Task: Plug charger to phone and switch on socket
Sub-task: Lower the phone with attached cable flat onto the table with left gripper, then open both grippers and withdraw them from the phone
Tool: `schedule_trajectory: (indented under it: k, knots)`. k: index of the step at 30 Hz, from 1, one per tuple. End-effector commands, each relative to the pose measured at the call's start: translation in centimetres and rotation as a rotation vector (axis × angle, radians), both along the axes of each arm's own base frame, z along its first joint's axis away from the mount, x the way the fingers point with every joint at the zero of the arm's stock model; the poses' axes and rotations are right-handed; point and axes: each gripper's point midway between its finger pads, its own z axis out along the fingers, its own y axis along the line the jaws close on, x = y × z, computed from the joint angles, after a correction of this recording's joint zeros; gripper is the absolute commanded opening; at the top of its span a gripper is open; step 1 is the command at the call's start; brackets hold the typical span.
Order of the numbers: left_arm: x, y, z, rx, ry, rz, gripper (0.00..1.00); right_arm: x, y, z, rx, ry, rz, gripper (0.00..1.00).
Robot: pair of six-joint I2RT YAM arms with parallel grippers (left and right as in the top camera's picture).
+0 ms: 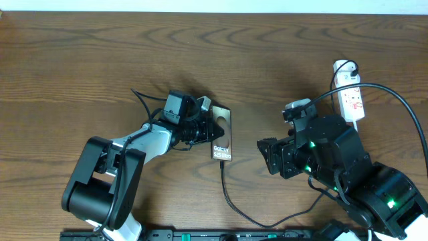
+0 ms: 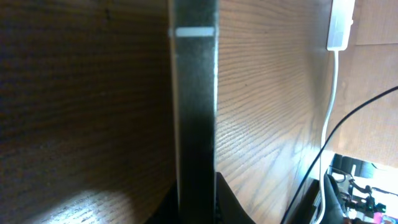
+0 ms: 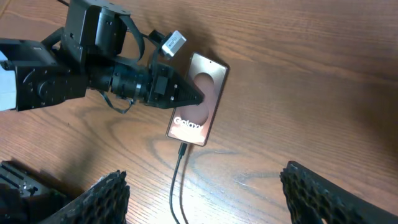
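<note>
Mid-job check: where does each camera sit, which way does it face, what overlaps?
Overhead: above the table, looking straight down; left gripper, right gripper, phone, socket.
Left wrist: low, sighting along the phone's edge toward the socket; own fingers barely show.
Right wrist: raised, facing phone, charger and left gripper; own open fingers frame it.
Shared: all three see the phone.

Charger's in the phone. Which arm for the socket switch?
Right. The right pincer is open, free and nearer the socket; the left pincer is shut on the phone.
</note>
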Motion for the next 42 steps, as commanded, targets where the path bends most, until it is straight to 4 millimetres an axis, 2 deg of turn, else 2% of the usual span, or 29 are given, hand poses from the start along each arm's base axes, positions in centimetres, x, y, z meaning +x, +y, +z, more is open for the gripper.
schedule_trajectory:
  k: [1, 19, 23, 25, 26, 27, 28, 36, 42]
  knots:
    - [1.1, 0.1, 0.3, 0.015, -0.044, -0.001, 0.13, 0.2, -0.2, 0.5, -0.002, -0.013, -0.012, 0.79]
    - [1.3, 1.1, -0.8, 0.09, -0.032, 0.041, 0.17, 0.1, -0.3, 0.1, -0.014, 0.002, -0.012, 0.81]
    - [2.0, 2.1, -1.5, 0.154, -0.055, 0.082, 0.35, 0.2, -0.3, 0.1, -0.014, 0.003, -0.012, 0.81]
    - [2.4, 2.6, -1.8, 0.191, -0.065, 0.106, 0.51, 0.1, -0.3, 0.0, -0.015, 0.004, -0.012, 0.81]
    - [2.6, 2.9, -1.9, 0.204, -0.07, 0.114, 0.63, 0.1, -0.3, 0.0, -0.016, 0.004, -0.012, 0.81]
    - [2.6, 3.0, -2.0, 0.211, -0.072, 0.118, 0.65, 0.1, -0.3, 0.0, -0.016, 0.004, -0.012, 0.81]
    - [2.6, 3.0, -2.0, 0.21, -0.072, 0.118, 0.73, 0.1, -0.3, 0.0, -0.015, 0.005, -0.012, 0.81]
    - [2.6, 2.9, -2.0, 0.209, -0.072, 0.117, 0.83, 0.2, -0.2, 0.0, -0.016, 0.006, -0.012, 0.83]
    - [2.7, 2.9, -1.9, 0.217, -0.102, 0.091, 0.83, 0.3, -0.2, 0.0, -0.015, 0.004, -0.012, 0.84]
